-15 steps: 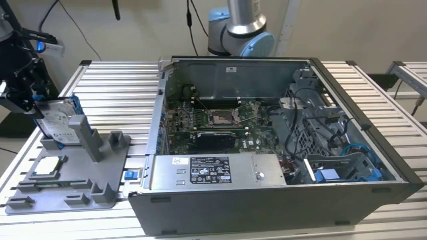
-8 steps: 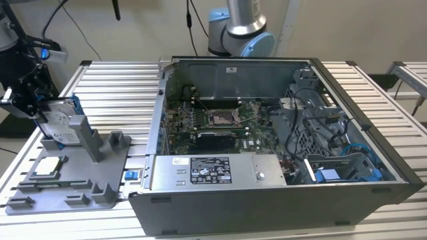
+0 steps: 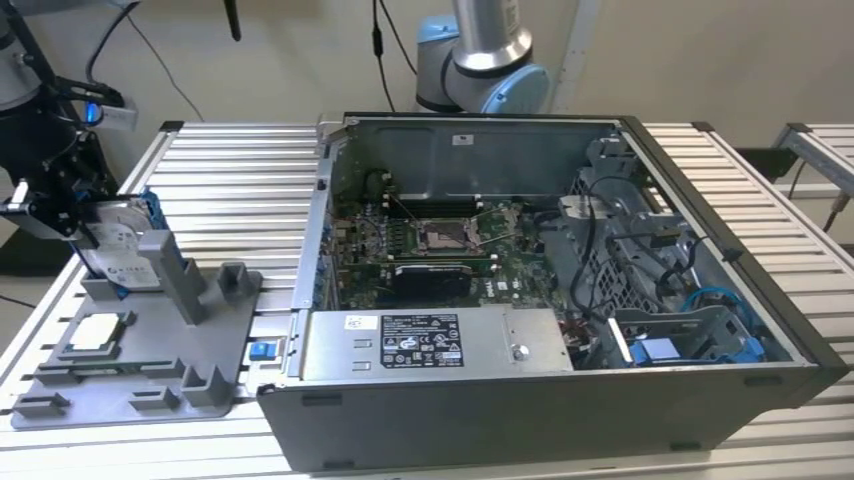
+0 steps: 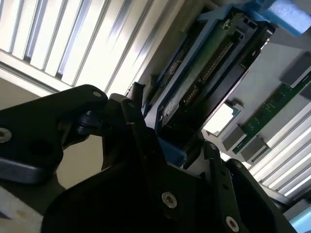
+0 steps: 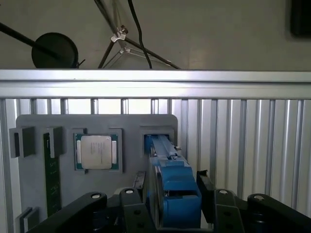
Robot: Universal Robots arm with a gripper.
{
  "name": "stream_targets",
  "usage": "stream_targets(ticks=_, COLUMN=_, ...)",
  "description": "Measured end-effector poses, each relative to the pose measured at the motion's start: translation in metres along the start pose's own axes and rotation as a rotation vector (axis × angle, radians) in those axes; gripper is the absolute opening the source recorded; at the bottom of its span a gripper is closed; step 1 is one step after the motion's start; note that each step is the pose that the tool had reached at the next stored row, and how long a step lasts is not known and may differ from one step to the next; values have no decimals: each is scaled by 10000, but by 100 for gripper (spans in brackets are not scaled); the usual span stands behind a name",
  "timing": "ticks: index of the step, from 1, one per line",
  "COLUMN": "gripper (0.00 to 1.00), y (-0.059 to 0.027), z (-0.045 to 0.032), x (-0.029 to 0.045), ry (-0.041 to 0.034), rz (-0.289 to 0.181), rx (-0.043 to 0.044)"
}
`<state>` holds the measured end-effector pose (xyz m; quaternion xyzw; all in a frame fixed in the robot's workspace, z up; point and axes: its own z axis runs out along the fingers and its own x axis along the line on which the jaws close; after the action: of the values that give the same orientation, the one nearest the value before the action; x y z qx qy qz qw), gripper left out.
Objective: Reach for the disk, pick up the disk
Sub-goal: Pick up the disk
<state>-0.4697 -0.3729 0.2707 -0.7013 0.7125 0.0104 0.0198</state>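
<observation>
The disk (image 3: pixel 120 238), silver with a white label and blue rails, stands on edge at the far end of the grey fixture tray (image 3: pixel 160 375), on the exterior view's left. My gripper (image 3: pixel 64 222) is right against it. In the first wrist view the disk's blue rail (image 5: pixel 171 187) lies between the black fingers (image 5: pixel 140 190), which are open around it. The second wrist view shows the disk's underside (image 4: pixel 204 73), with its connector, running out from between my gripper (image 4: pixel 175 141) fingers. Its far end still sits at the tray's slot (image 5: pixel 158 138).
A square white-topped chip (image 3: pixel 94 332) and a green memory stick (image 5: pixel 51 179) lie in the tray. An open computer case (image 3: pixel 534 270) fills the middle of the slatted metal table (image 3: pixel 227 190). A second arm's base (image 3: pixel 481 60) stands behind the case.
</observation>
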Motion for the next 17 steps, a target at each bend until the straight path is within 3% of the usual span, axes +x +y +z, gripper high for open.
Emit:
stream_targets(ticks=15, gripper=100, y=0, z=6, x=0, ry=-1, rz=0, rx=2)
stream_targets(ticks=16, gripper=0, y=0, z=6, x=0, ry=-1, rz=0, rx=2)
stream_targets(ticks=17, gripper=0, y=0, z=7, x=0, ry=-2, rz=0, rx=2)
